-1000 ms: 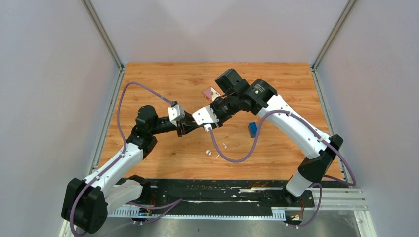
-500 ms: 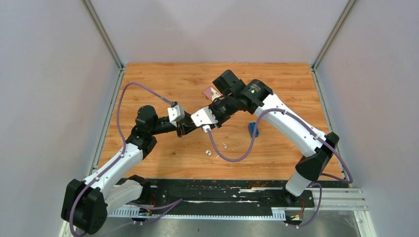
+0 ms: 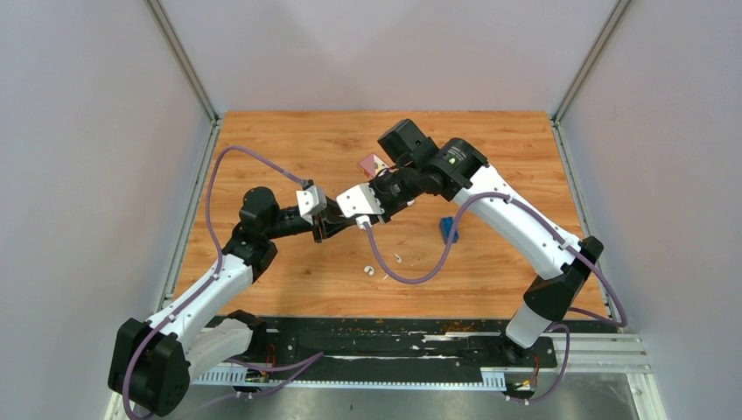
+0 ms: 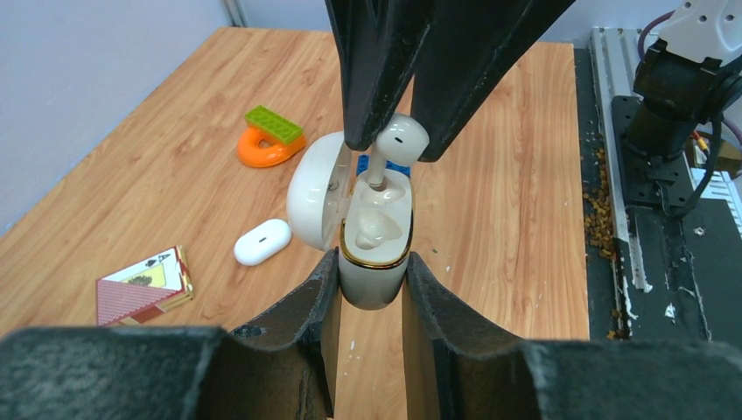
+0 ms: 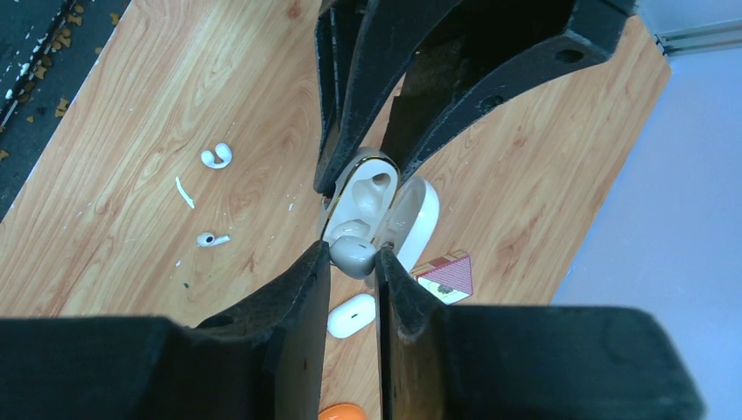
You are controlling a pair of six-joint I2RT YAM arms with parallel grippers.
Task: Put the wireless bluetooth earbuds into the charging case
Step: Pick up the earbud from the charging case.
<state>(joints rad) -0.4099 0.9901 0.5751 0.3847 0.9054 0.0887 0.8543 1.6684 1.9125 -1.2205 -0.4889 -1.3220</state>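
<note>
My left gripper [image 4: 371,262] is shut on the base of the cream-white charging case [image 4: 376,284] and holds it upright above the table. The case's lid [image 4: 311,197] hangs open to the back. From above, my right gripper [image 5: 353,254] is shut on the head of one white earbud [image 4: 401,136]. The earbud's stem points down into the case's far socket. The near socket [image 4: 378,229] shows a pale moulded hollow. Another earbud [image 5: 210,239] lies on the wood, and a second small curved white piece [image 5: 216,156] lies close to it.
A smooth white oval pebble [image 4: 262,241] and a red playing-card box [image 4: 144,284] lie behind and to the right of the case. An orange piece topped by a green brick [image 4: 271,140] sits farther back. A blue brick [image 3: 447,229] lies under the right arm. A thin white sliver [image 5: 184,192] lies between the two white pieces.
My right gripper's jaws are a little narrower on the earbud. The left arm and the case have stayed still.
</note>
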